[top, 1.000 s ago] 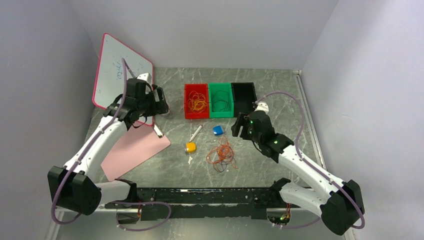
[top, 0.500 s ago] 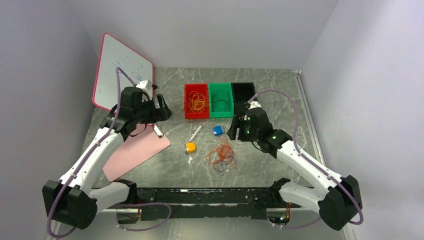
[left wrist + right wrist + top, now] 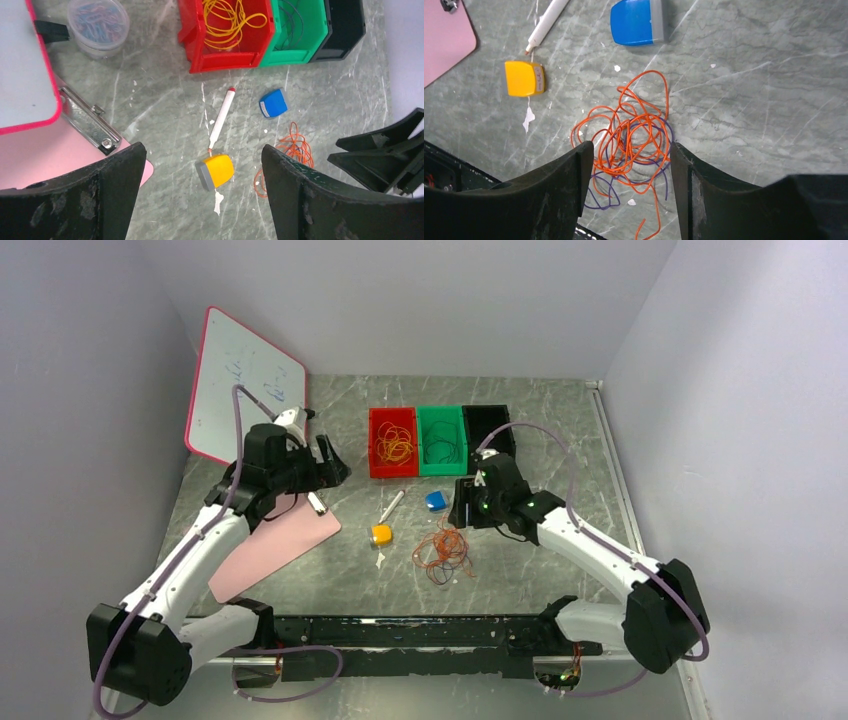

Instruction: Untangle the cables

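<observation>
A tangle of red-orange and dark purple cables [image 3: 441,550] lies on the table in front of the bins; it also shows in the right wrist view [image 3: 631,145] and partly in the left wrist view [image 3: 290,150]. Yellow-orange cables [image 3: 394,445] lie coiled in the red bin [image 3: 374,452]; dark strands lie in the green bin [image 3: 441,467]. My right gripper [image 3: 464,502] is open and empty, hovering above the tangle's far edge. My left gripper [image 3: 325,462] is open and empty, above the table's left side by the clipboard.
A black bin [image 3: 487,425] stands right of the green one. A yellow block [image 3: 381,534], a blue block [image 3: 435,500] and a white marker [image 3: 391,505] lie near the tangle. A pink clipboard [image 3: 265,540], a whiteboard [image 3: 240,380] and a tub of clips [image 3: 97,22] are at the left.
My right gripper has moved left and down, towards the tangle. My left gripper has shifted slightly right and lower, away from the whiteboard. The cables have not moved.
</observation>
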`<act>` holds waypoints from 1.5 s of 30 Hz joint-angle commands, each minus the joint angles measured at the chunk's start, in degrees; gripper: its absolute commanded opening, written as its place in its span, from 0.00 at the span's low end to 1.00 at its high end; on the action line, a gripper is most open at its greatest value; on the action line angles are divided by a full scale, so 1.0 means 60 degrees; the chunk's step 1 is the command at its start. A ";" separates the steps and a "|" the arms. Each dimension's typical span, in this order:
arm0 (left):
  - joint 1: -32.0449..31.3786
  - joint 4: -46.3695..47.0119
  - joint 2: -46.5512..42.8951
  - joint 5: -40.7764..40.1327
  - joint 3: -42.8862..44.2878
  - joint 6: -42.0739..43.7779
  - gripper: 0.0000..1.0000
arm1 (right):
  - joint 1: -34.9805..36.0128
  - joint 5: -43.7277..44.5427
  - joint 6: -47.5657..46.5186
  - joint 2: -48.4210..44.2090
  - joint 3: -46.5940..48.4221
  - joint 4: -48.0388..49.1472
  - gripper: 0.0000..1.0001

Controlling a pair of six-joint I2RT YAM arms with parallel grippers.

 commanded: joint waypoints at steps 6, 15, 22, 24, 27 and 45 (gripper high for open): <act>-0.2063 0.1338 0.0400 -0.0578 -0.0616 -0.0559 0.86 | 0.0151 -0.0274 0.0104 0.0795 0.0237 -0.0017 0.59; -0.3686 0.2347 0.1204 -0.0880 -0.0928 -0.1203 0.80 | 0.0352 0.0158 0.0529 0.1022 -0.0153 0.0026 0.62; -0.4889 0.2893 0.1920 -0.1012 -0.0802 -0.1346 0.79 | 0.0364 0.1225 0.1168 0.0132 -0.0347 -0.0598 0.61; -0.5235 0.3131 0.2198 -0.1070 -0.0737 -0.1405 0.79 | 0.0364 0.1495 0.1675 -0.0420 -0.0597 -0.0786 0.61; -0.5692 0.3440 0.2806 -0.1166 -0.0532 -0.1433 0.81 | 0.0363 0.1541 0.2645 -0.1560 -0.1168 -0.0840 0.60; -0.6810 0.3775 0.6673 -0.1576 0.1437 -0.1389 0.78 | 0.0373 -0.0535 0.2893 -0.3708 -0.2232 -0.1566 0.62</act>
